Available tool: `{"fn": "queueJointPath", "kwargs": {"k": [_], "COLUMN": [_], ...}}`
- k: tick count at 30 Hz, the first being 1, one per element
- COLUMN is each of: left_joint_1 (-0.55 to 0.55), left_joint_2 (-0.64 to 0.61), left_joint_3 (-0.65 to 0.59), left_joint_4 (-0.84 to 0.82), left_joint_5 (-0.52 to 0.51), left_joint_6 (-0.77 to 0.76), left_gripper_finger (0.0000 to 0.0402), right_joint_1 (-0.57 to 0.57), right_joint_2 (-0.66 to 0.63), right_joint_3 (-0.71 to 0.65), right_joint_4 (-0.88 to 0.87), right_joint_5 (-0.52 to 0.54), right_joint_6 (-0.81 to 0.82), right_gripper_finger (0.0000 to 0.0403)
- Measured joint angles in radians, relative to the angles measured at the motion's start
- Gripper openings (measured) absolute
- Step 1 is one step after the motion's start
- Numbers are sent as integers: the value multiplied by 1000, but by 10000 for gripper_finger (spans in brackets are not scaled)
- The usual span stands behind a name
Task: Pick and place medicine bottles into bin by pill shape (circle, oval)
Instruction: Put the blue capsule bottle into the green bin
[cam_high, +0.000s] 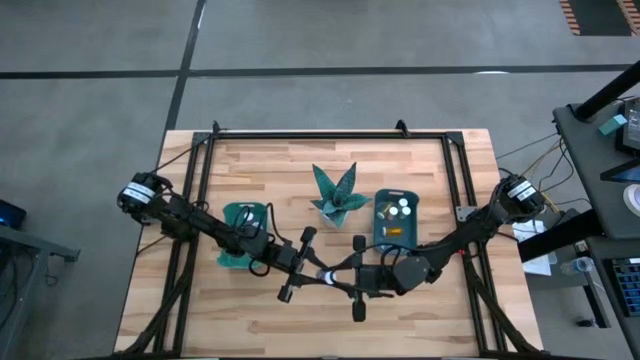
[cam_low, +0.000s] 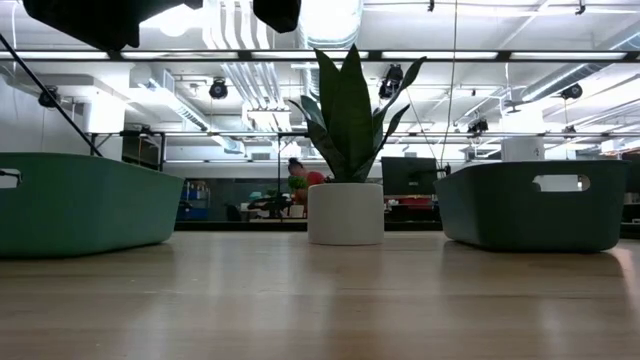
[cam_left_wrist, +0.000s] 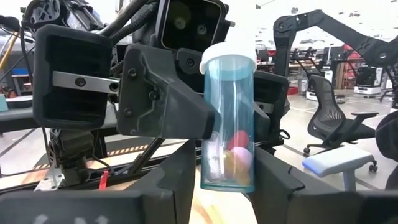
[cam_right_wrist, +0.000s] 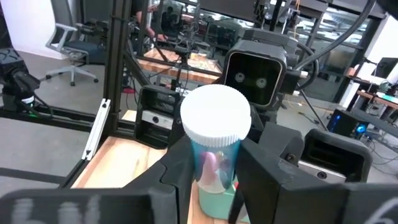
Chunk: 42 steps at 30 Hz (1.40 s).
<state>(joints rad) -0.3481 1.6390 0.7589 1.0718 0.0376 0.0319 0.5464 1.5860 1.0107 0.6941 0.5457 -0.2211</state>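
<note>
**Stock count, table top**

- Light wooden slatted table (cam_high: 200, 320): one.
- Teal plastic bins with cut-out handles: two. One is at nine o'clock from the table's centre (cam_high: 236, 213), one at two o'clock (cam_high: 379, 200).
- Teal spiky plant ornament in a white round pot (cam_high: 337, 195): one, at twelve o'clock from centre.
- Dark robot arms: two, each with one gripper: left gripper (cam_left_wrist: 224, 186), right gripper (cam_right_wrist: 214, 180).
- Clear blue-tinted plastic bottle with a white cap (cam_left_wrist: 227, 118): one, at six o'clock from the ornament, between the two grippers.
- Small white-capped bottles in the two o'clock bin (cam_high: 398, 209): about three caps, plus one orange body (cam_high: 393, 232). They are too small for a firm count.
- The contents of the nine o'clock bin are partly hidden by the left arm and not counted.
</note>
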Motion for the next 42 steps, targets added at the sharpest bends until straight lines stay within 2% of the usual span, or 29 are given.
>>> {"fn": "queueJointPath", "kwargs": {"k": [9, 15, 18, 23, 27, 31, 42], "left_joint_1": [0, 0, 0, 2, 8, 24, 43], "left_joint_2": [0, 0, -2, -2, -6, 4, 156], "left_joint_3": [0, -2, -9, -13, -11, 7, 141], "left_joint_4": [-8, -21, -22, -61, -57, -62, -67], "left_joint_5": [-4, -9, -8, -10, -55, -121, -154], "left_joint_6": [1, 1, 1, 3, 3, 1, 1], "left_gripper_finger": [136, 182, 214, 251, 255, 255, 241], "right_joint_1": [0, 1, 3, 3, 3, 0, -6], "right_joint_2": [0, -13, -48, -135, -172, -180, -170], "right_joint_3": [0, -1, -2, -1, -1, -2, -2], "right_joint_4": [-5, -41, -143, -445, -676, -801, -824], "right_joint_5": [0, -1, 0, -1, -2, -3, -2], "right_joint_6": [0, 2, 50, 230, 392, 494, 527], "right_gripper_finger": [88, 88, 88, 88, 89, 89, 89]}}
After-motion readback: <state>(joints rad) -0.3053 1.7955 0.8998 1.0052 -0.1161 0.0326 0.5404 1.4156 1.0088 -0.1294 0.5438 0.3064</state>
